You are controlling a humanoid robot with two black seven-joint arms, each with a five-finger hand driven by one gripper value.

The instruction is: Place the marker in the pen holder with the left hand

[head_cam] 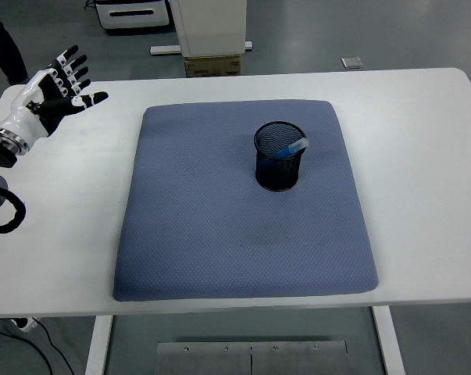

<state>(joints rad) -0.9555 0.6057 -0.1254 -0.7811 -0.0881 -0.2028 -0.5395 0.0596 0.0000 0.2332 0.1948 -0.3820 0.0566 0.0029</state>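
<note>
The marker (286, 148) leans inside the holder (279, 156), well right of the left hand (51, 94), whose fingers (73, 66) are spread, empty. Light, rigid, slick; best gripped mid-barrel.

A blue marker (288, 148) with a pale cap leans tilted inside the upright black mesh pen holder (279, 157).

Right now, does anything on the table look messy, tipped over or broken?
No, nothing stands out. The pen holder stands upright on the blue mat, the marker leans inside it, and the left hand is open, off near the table's far left corner.
</note>
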